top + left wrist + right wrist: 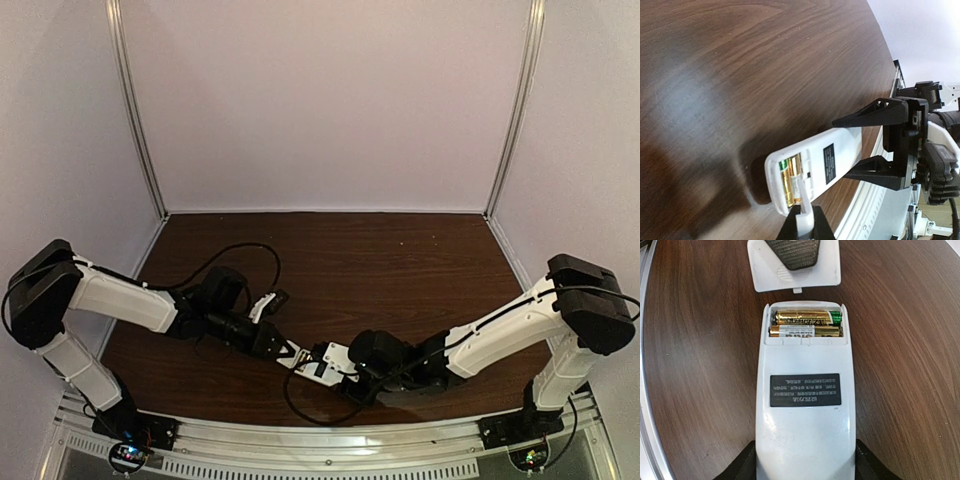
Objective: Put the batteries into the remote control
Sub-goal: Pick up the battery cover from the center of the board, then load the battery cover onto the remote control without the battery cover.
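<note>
Fingers of your right gripper (pixel 804 460): clamped on the tail end of the remote control (pixel 805 435), held back-up over the wooden table (pixel 700 365). Fingers of your left gripper (pixel 804 222): pinched on the detached white battery cover (pixel 765 272), just beyond the remote's open recess. Batteries (pixel 805 324): two, side by side in that recess.

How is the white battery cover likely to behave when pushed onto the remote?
The battery cover looks thin and flat, so probably light and slightly bendy. Its small latch tab could snap if forced. Smooth plastic may slip in the left gripper.
</note>
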### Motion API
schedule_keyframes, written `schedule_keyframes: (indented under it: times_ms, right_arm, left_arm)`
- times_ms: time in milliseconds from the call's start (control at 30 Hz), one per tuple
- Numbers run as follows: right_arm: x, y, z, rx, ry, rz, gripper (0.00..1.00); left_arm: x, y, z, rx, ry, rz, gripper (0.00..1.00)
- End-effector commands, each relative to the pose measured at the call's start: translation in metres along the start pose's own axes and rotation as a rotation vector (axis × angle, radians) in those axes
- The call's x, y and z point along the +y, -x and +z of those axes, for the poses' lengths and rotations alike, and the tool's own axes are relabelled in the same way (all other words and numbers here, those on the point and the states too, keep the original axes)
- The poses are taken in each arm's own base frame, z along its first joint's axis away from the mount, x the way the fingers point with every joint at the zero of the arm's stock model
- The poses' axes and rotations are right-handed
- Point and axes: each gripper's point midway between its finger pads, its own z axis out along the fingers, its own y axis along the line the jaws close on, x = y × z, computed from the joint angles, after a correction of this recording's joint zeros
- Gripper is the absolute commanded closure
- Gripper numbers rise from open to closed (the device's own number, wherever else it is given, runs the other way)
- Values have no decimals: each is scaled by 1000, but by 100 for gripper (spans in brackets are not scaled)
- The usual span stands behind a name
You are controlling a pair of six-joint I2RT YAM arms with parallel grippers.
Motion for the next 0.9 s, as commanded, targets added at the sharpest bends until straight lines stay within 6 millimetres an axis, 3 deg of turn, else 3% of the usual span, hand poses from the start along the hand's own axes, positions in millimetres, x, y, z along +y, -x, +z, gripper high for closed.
schedule_keyframes:
  times_ms: [0, 533, 867]
  right_arm:
    - [1, 13, 3, -36, 10, -1, 100]
    - [-2, 17, 5, -52, -13, 2, 100]
    - [-3, 17, 6, -46, -25, -1, 100]
  left_arm:
    - [-13, 9, 6, -20, -87, -3, 98]
    - [-15, 2, 17, 15, -112, -28, 100]
    - [-6, -5, 28, 66, -66, -80, 100]
